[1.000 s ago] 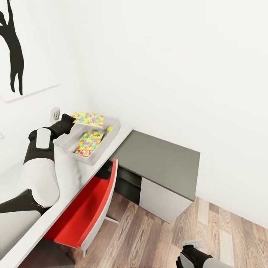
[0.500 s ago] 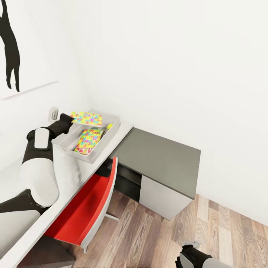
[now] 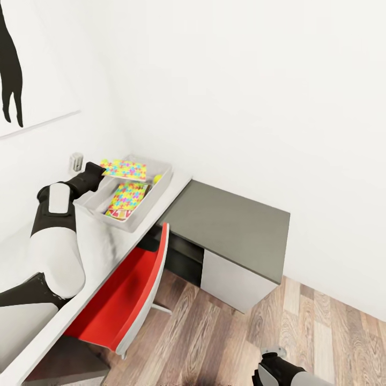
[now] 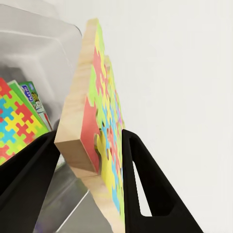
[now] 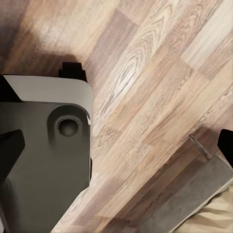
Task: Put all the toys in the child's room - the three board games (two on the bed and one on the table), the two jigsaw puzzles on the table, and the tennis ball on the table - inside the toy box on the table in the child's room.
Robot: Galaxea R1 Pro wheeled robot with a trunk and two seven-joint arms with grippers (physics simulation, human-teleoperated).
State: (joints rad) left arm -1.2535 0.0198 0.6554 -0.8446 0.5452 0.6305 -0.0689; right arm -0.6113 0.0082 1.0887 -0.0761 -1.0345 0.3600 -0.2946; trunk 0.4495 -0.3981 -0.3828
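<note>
Now: lowering the second jigsaw into the toy box

Left gripper (image 4: 90,160) is clamped on a jigsaw puzzle (image 3: 124,169), one black finger (image 4: 145,184) on the coloured face and the other on the plain wooden back. In the head view the puzzle hangs over the far end of the toy box (image 3: 161,185), roughly flat, its near edge at the gripper and its far edge reaching toward the box's far wall. It is above the rim, not yet inside.

Toy box contents: a second jigsaw (image 3: 127,195) lies flat on what looks like a board game, whose printed edge shows in the left wrist view. The tennis ball (image 3: 157,178) sits beside the inner wall at the far right corner of the box.

Right gripper: its fingers are at the frame edges of the right wrist view, over the wooden floor (image 5: 160,82) and well apart from the toy box. Whether it is spread or closed, I cannot tell.

Judgement on the step:
- Grip is at one edge only, so the puzzle can sag or pivot; lower slowly.
- Bring the puzzle toward the box's middle before letting go, so no edge rests on the rim.
- Keep the far corner off the tennis ball, which would likely roll or tip the puzzle.
- Release only once the puzzle is just above the stacked jigsaw; a drop from rim height could bounce it out.
- Withdraw straight up, clear of the near wall.
</note>
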